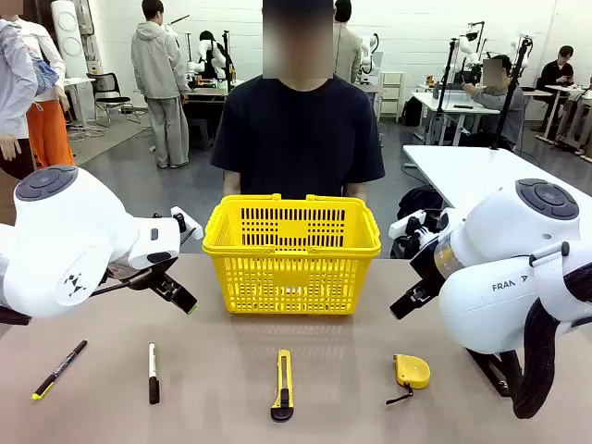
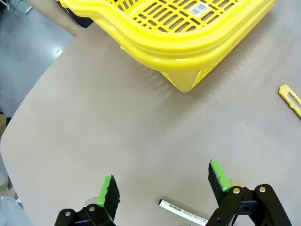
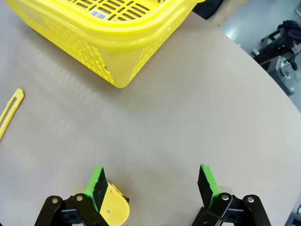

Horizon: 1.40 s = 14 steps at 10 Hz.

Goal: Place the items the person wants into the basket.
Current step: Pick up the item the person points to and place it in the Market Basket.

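Four tools, front view: pen [image 1: 58, 368], marker [image 1: 154, 373], knife [image 1: 282, 386] and tape measure [image 1: 410, 372] lie in a row on the near part of the table [image 1: 351, 342], well apart from one another.
Basket, front view: the basket [image 1: 291, 254] stands upright at mid-table, beyond the row, just in front of the person [image 1: 298, 129].
Arms, front view: the left gripper [image 1: 182, 298] hangs beyond the marker and the right gripper [image 1: 405, 305] beyond the tape measure, so each arm is the nearer one for that item.
Marker axis, front view: near-to-far, white end toward the basket.
Choice: the person's hands are hidden behind the basket, so the wanted item cannot be told.
Left wrist view: the jaws stand wide and empty. The marker [image 2: 183, 213] lies low between the pads [image 2: 218, 175], nearly along the line from pad to pad, so the wrist likely needs a turn before closing.
Right wrist view: the jaws stand wide and empty. The tape measure [image 3: 113, 207] sits just beside one pad, off centre, so a sideways shift seems needed.
Surface: flat, matt, tan table.
Room: open workshop with a grey floor [image 1: 129, 176], and other people far behind.
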Each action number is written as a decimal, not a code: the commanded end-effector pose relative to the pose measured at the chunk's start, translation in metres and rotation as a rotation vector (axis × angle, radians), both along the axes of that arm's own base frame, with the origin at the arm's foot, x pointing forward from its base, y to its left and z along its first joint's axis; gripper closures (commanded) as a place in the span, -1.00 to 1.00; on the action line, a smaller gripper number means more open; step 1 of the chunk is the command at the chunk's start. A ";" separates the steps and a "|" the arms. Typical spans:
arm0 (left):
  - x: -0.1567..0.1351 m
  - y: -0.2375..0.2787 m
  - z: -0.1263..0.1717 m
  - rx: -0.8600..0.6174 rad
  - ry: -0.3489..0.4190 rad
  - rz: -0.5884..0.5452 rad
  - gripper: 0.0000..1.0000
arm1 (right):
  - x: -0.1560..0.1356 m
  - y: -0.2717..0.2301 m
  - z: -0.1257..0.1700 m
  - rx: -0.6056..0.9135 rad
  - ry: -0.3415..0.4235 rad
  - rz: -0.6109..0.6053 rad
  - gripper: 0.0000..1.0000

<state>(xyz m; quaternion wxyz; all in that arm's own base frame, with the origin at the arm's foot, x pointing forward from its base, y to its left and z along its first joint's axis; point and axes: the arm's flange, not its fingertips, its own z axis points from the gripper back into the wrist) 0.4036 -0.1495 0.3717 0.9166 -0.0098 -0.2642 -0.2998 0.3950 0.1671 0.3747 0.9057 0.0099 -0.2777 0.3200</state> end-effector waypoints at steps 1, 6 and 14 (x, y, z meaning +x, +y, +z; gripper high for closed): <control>0.000 0.000 0.000 0.000 0.000 0.000 -1.00 | 0.000 0.000 0.000 0.000 0.000 0.000 -1.00; 0.000 0.000 0.000 0.000 0.000 0.000 -1.00 | 0.000 0.000 0.000 0.000 0.000 0.000 -1.00; 0.000 0.000 0.000 0.000 0.000 0.000 -1.00 | 0.000 0.000 0.000 0.000 0.000 0.000 -1.00</control>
